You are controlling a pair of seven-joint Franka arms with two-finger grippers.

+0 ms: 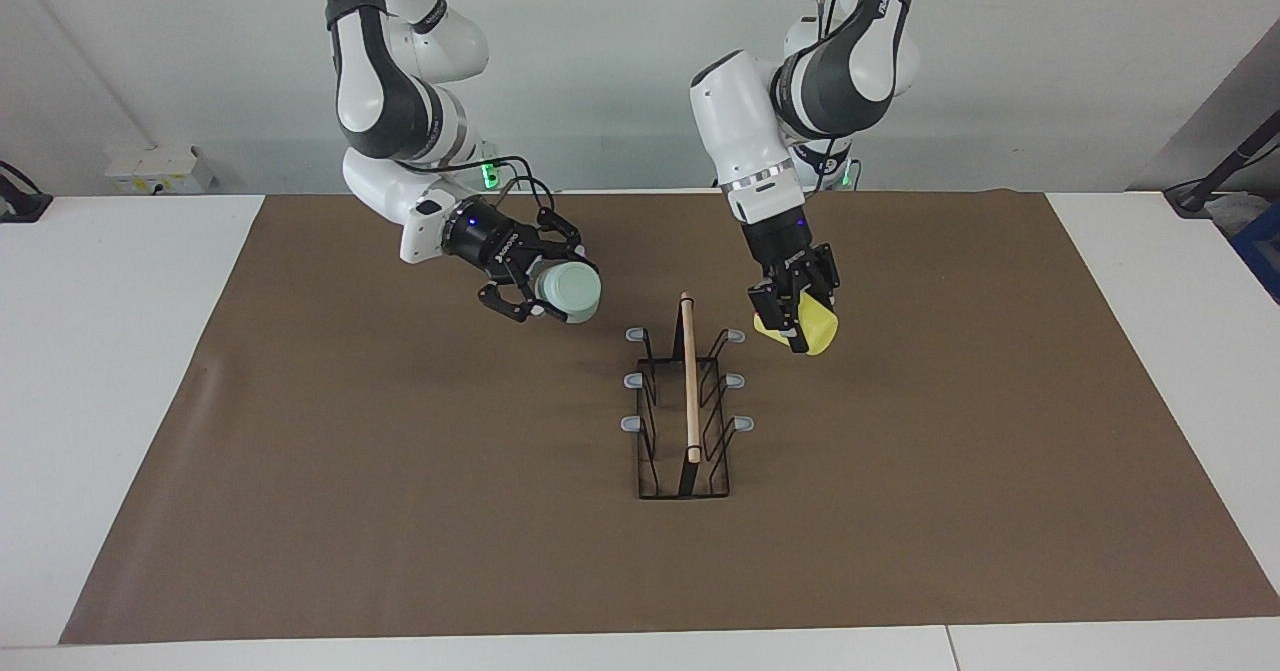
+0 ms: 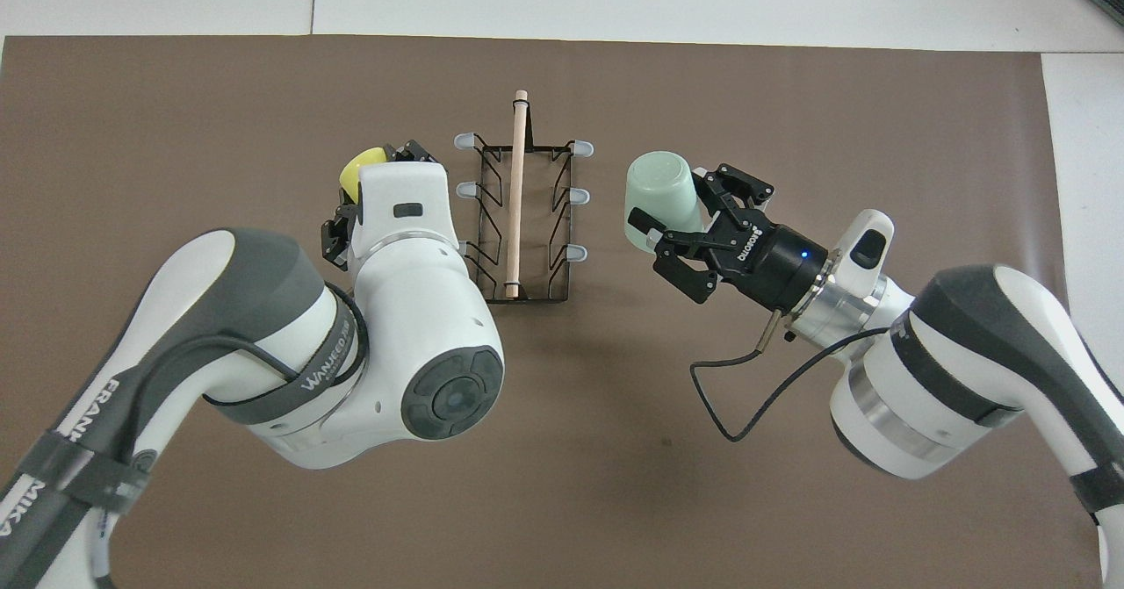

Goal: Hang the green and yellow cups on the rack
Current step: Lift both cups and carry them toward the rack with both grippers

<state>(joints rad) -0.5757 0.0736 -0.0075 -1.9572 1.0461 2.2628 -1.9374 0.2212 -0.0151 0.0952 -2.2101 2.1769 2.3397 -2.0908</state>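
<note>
Left hand gripping yellow cup, right hand gripping green cup, beside rack

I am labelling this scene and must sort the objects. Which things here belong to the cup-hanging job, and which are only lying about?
Belong to the job:
- green cup, held in the right gripper
- yellow cup, held in the left gripper
- rack, all six pegs bare

Only lying about:
- brown mat under the rack
- white table
</note>
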